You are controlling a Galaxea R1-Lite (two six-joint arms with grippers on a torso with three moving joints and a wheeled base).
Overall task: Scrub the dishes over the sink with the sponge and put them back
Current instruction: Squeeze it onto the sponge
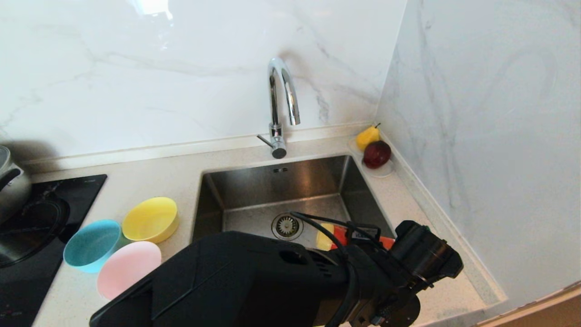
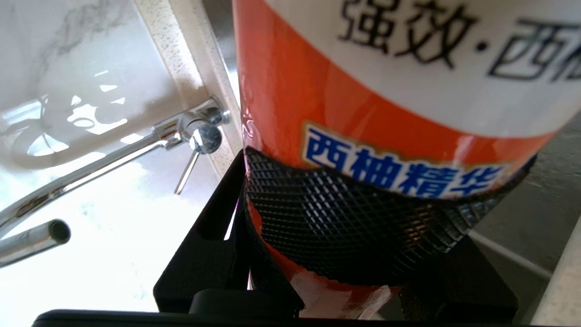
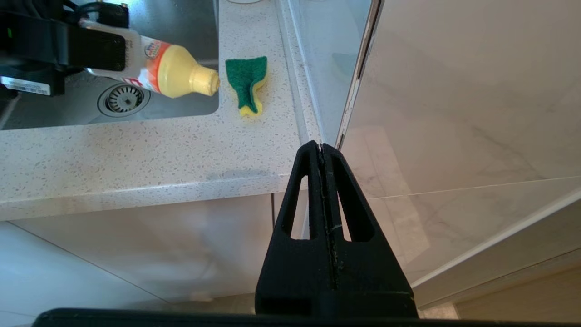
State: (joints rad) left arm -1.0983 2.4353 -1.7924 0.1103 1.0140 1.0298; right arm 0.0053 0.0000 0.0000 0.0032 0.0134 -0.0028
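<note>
My left gripper (image 2: 363, 218) is shut on an orange-and-white detergent bottle (image 2: 363, 91) and holds it lying nearly level above the front right of the steel sink (image 1: 281, 190). The bottle's yellow cap (image 3: 199, 81) points at the sponge (image 3: 247, 84), which lies green face up on the counter just right of the sink. In the head view my left arm hides the sponge. The yellow bowl (image 1: 150, 219), teal bowl (image 1: 92, 245) and pink bowl (image 1: 128, 268) sit together on the counter left of the sink. My right gripper (image 3: 321, 147) is parked shut below the counter's front edge.
The arched faucet (image 1: 281, 104) rises behind the sink. A saucer with a pear and an apple (image 1: 374, 152) sits in the back right corner by the wall. A steel pot (image 1: 11, 181) stands on the black hob (image 1: 45, 213) at far left.
</note>
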